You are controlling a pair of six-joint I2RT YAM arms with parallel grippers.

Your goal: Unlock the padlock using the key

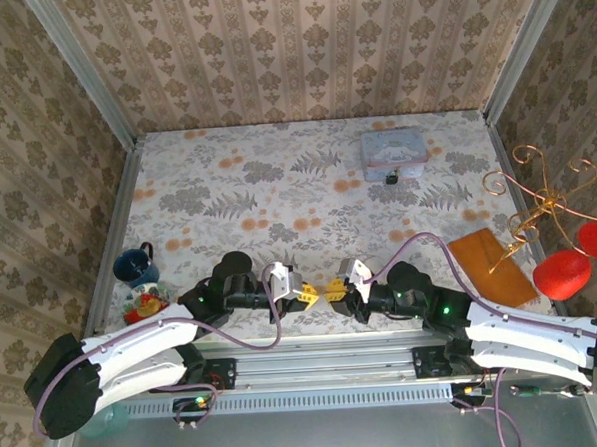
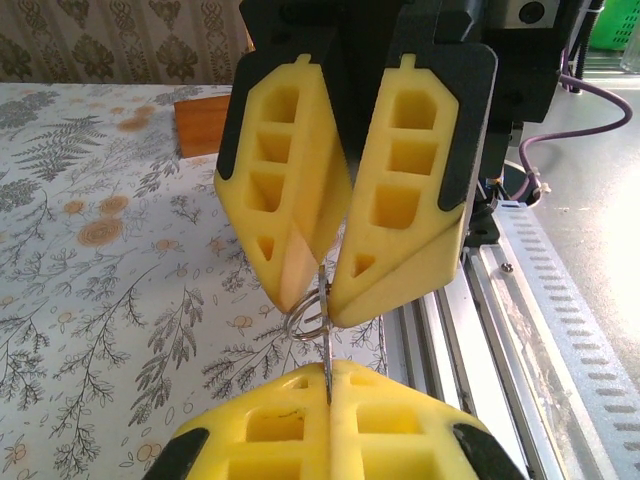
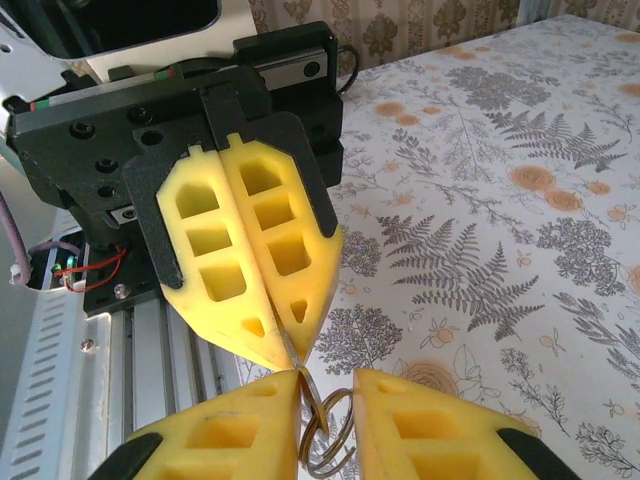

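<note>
Landmark is the blue tin (image 1: 393,149), at the back right of the table (image 1: 277,200).

- Edges: papered walls close the table in behind the tin and on both sides. The near edge, well away from the tin, is a metal rail (image 1: 316,363) carrying both arm bases.
- Open room: a bare patterned stretch runs from the tin toward the rail, and another to the tin's left.
- Padlock (image 1: 391,179): just in front of the tin, on its near side. Can't tell if the two touch.
- Left gripper (image 1: 305,294) and right gripper (image 1: 333,292): tip to tip above the rail, well apart from the tin.
- Left fingers (image 2: 270,425): clenched on the key (image 2: 327,362), with the ring (image 2: 303,318) hanging off it.
- Right fingers (image 3: 420,430): a little apart with the ring in the gap. Can't tell if they pinch it.
- Brown board (image 1: 491,266): right of the tin and nearer the rail. A gold wire stand (image 1: 538,206) and red round things (image 1: 561,273) sit by it.
- Containers: the tin's lid is on. A blue mug (image 1: 135,264) sits far left of the tin by the wall; its inside is too small to make out.
- Writing: the tin lid carries a picture, nothing readable.
</note>
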